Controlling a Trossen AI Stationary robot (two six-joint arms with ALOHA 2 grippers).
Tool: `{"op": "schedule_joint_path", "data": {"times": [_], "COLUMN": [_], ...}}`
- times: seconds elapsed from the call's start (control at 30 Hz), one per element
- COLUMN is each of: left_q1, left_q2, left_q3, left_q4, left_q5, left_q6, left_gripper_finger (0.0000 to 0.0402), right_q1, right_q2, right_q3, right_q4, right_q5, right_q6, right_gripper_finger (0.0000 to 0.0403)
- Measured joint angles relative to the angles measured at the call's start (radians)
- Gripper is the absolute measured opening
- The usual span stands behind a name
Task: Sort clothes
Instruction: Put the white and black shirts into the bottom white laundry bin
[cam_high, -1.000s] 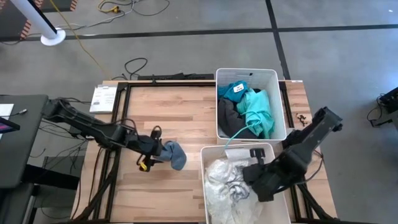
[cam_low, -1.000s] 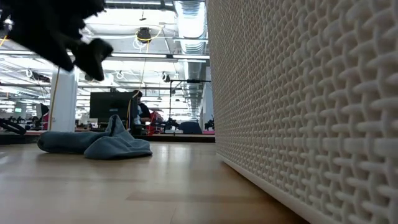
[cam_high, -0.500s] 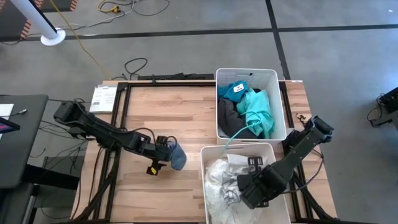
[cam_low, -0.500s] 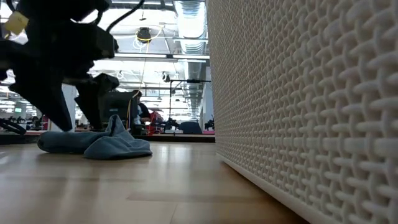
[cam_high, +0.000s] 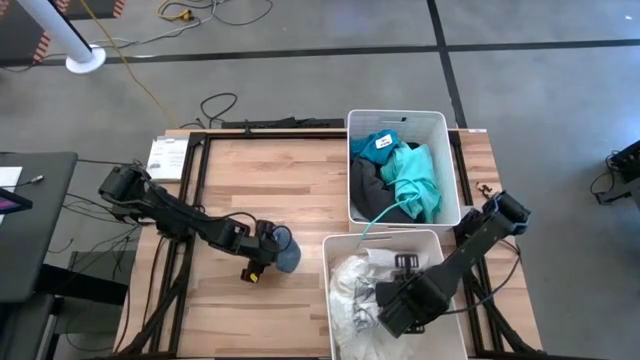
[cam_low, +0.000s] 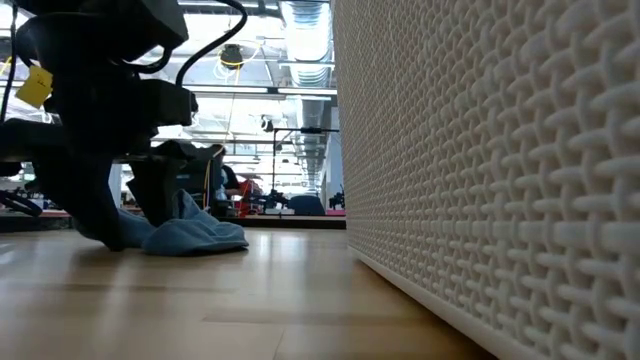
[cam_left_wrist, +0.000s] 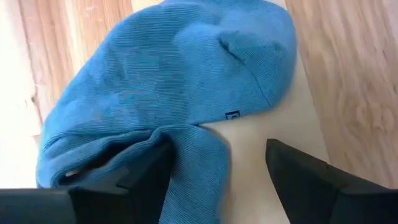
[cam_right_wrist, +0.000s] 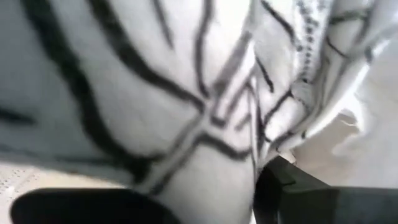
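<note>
Now my left gripper (cam_left_wrist: 214, 180) has dropped onto the blue garment (cam_high: 284, 250) mid-table, fingers open astride a fold: grasp imminent. Right gripper (cam_right_wrist: 205, 199) has sunk into the near bin (cam_high: 330, 250), open against the leaf-print cloth (cam_high: 350, 290).

A crumpled grey-blue garment (cam_high: 284, 252) lies on the wooden surface (cam_high: 250, 180). Teal (cam_high: 412, 178) and dark clothes (cam_high: 370, 188) fill the far bin (cam_high: 398, 119); white leaf-print fabric (cam_high: 355, 290) fills the near bin (cam_high: 330, 300).

Left gripper (cam_low: 125, 215) straddles the blue garment (cam_low: 195, 233) beside a white bin (cam_low: 490, 170).
</note>
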Motion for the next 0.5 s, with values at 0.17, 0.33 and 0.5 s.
{"op": "schedule_joint_path", "data": {"times": [0.17, 0.33, 0.5], "left_q1": [0.000, -0.001, 0.000], "left_q2": [0.003, 0.004, 0.006], "left_q3": [0.000, -0.001, -0.003], "left_q4": [0.003, 0.003, 0.000], "left_q5": [-0.003, -0.029, -0.084], "left_q6": [0.004, 0.030, 0.068], "left_gripper_finger": [0.0198, 0.0091, 0.0011], "right_q1": [0.001, 0.002, 0.010], "right_q2": [-0.038, -0.081, -0.126], "right_q3": [0.000, 0.000, 0.000], "right_q4": [0.003, 0.058, 0.162], "right_q5": [0.006, 0.006, 0.008], "right_q6": [0.043, 0.062, 0.050], "right_gripper_finger": [0.0136, 0.0142, 0.0141]}}
